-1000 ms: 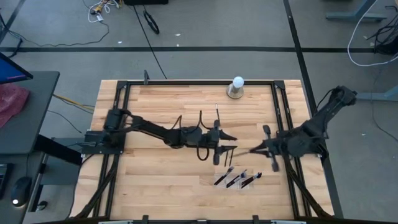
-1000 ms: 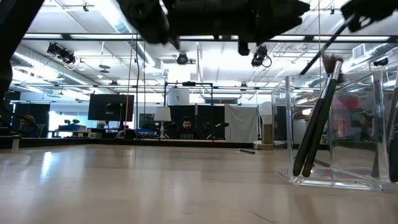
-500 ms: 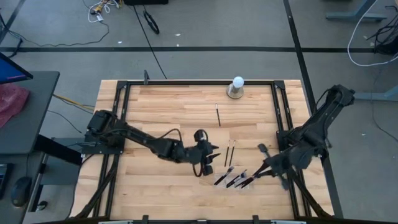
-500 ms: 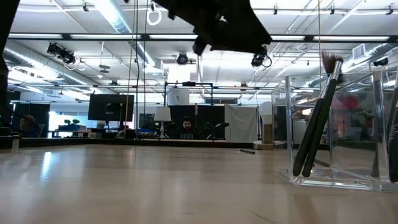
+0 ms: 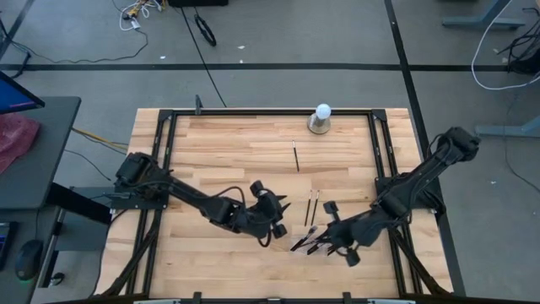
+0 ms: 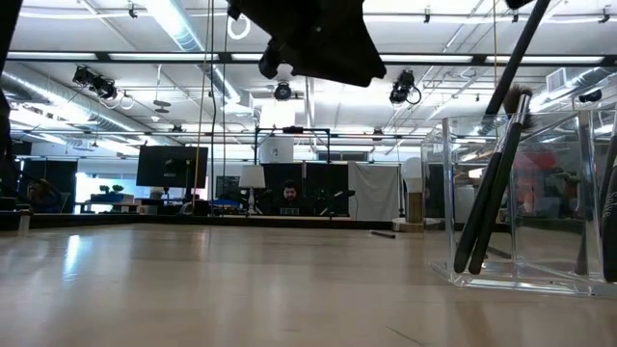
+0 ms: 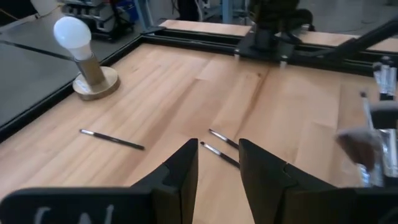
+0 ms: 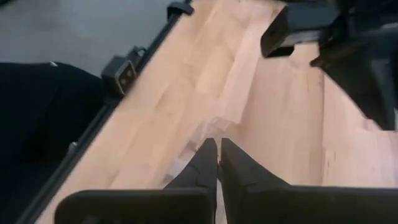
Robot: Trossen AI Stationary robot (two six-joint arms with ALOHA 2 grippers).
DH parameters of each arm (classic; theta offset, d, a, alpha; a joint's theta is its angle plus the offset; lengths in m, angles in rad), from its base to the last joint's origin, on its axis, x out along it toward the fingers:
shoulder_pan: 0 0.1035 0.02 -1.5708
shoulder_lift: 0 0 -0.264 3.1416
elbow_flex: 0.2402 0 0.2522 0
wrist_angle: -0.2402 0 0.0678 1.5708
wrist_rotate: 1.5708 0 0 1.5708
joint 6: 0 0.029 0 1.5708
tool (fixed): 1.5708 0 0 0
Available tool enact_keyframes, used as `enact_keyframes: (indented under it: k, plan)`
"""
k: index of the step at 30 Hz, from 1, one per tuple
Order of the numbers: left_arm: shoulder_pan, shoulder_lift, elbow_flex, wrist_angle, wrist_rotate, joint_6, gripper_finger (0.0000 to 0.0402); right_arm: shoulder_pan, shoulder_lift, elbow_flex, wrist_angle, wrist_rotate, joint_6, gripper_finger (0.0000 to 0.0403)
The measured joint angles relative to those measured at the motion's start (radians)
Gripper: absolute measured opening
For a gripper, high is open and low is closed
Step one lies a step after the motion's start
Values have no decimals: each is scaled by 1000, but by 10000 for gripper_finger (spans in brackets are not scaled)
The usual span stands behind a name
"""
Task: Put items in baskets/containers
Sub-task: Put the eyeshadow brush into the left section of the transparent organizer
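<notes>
Brushes in tray: several makeup brushes (image 5: pixel 310 245) lean inside the clear tray (image 6: pixel 569 280), handles down and bristles up; in the low view one brush (image 6: pixel 494 183) stands tilted against the tray wall.
Loose brushes: two brushes (image 7: pixel 219 146) lie side by side on the table (image 5: pixel 211 143) just ahead of the left fingertips; a single brush (image 7: pixel 112 139) lies farther off, toward the white ball-shaped object (image 7: pixel 79 50).
Left gripper: the left gripper (image 5: pixel 274 221) hangs above the wood beside the tray; its fingers (image 7: pixel 180 171) stand partly apart with nothing between them. A second ago it was nearer the right gripper and its fingers were wider.
Right gripper: the right gripper (image 5: pixel 331 239) sits over the tray, fingers (image 8: pixel 205 163) clenched tight; whether a thin handle is pinched there cannot be told. It has come in from the left gripper's fingertips to the tray.
Tray: unmoved since a second ago.
</notes>
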Motion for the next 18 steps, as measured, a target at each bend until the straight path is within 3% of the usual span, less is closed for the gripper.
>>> enact_keyframes:
  k: [12, 18]
  plan:
    - [16, 2, 0, 0, 4, 3, 117, -112, 97, 1, 8, -157, -8, 5]
    - [16, 5, 0, 1, 4, -2, 117, -145, 123, 1, 7, -182, -8, 8]
